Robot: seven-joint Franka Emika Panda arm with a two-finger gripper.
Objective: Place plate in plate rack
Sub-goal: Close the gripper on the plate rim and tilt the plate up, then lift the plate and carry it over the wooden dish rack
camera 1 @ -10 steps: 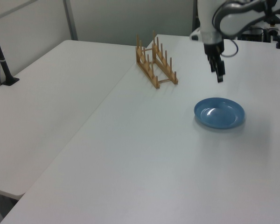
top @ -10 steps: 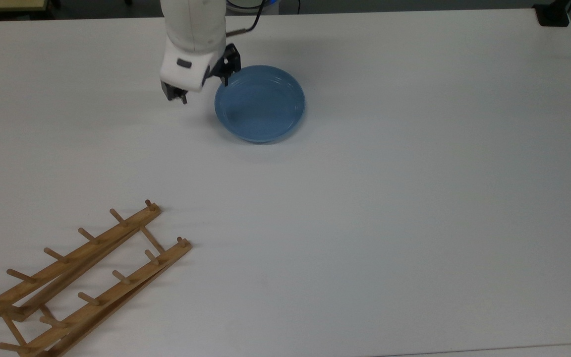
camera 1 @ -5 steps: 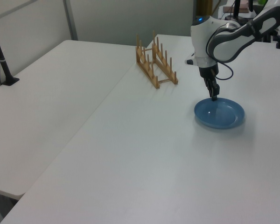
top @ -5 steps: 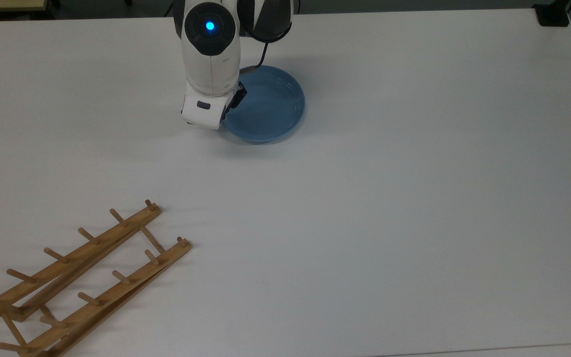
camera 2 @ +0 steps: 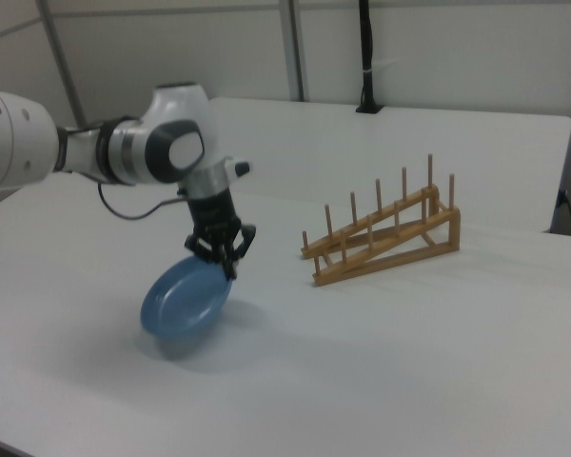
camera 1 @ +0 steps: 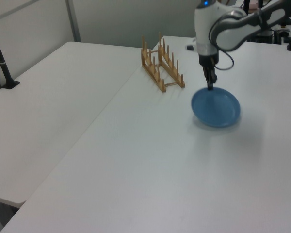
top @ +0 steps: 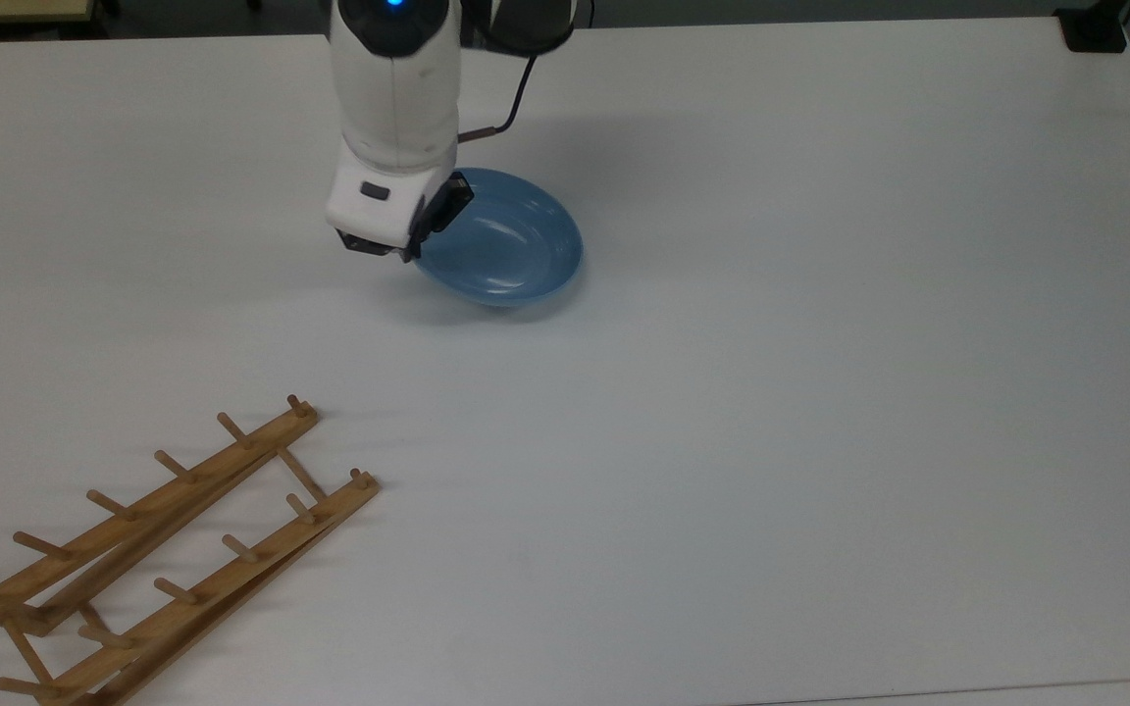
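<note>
At the plate's rim, on the side nearest the rack: gripper (camera 2: pixel 226 264) clamped down on the edge, jaws nearly together with only the rim's thickness between them. Plate (top: pixel 511 240) (camera 1: pixel 217 108) (camera 2: pixel 184 297) hanging from that single edge grip, tilted steeply, clear of the white table (top: pixel 820 343) in the right view, with a shadow beneath.

Change from half a second ago: plate then flat on the table with the fingers lowered over its rim; now lifted, tipped, and shifted slightly toward the top view's left. One second ago: gripper raised and beside the plate, not in contact. Conclusion: grasp made, lift begun, transport phase starting.

Plate rack (top: pixel 168 549) (camera 1: pixel 161 66) (camera 2: pixel 385 233) well apart from the plate, standing unoccupied at the top view's lower left, pegs upright in two rows.

Remaining: carry across the table, turn the plate on edge, lower between two neighbouring pegs, release.

Risk, as a judgement: one-sided rim grip on a smooth plate, so possible swing or slip during travel; slow, steady motion advisable.
</note>
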